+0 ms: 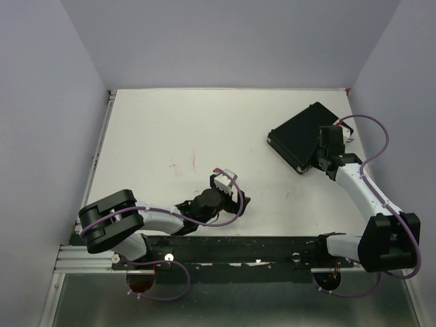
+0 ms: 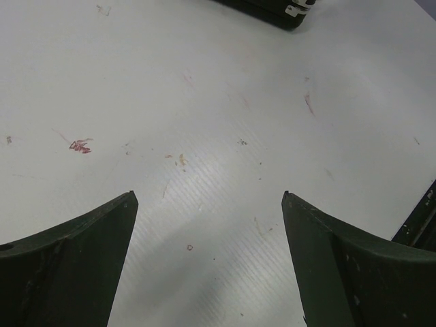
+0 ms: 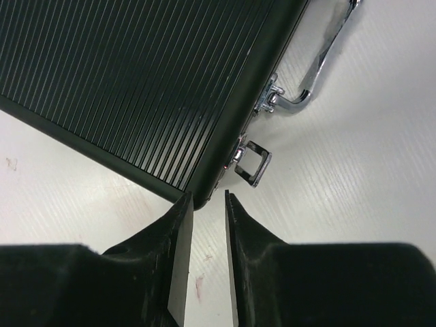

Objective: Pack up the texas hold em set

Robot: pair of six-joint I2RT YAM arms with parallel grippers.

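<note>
The texas hold em set shows only as its black ribbed case (image 1: 296, 136), lying closed and flat at the back right of the table. In the right wrist view the case (image 3: 136, 75) fills the upper left, with a silver latch (image 3: 251, 163) flipped out and the chrome handle (image 3: 320, 68) along its side. My right gripper (image 3: 207, 194) hangs over the case's near corner (image 1: 320, 162). Its jaws stand a narrow gap apart and hold nothing, with the corner just at the left fingertip. My left gripper (image 1: 225, 178) rests wide open over bare table (image 2: 209, 194), and the case's edge (image 2: 272, 10) lies far ahead of it. Chips and cards are out of view.
The white table (image 1: 204, 136) carries small red marks (image 2: 80, 146). Grey walls close off the back and both sides. A black rail (image 1: 238, 245) with the arm bases runs along the near edge.
</note>
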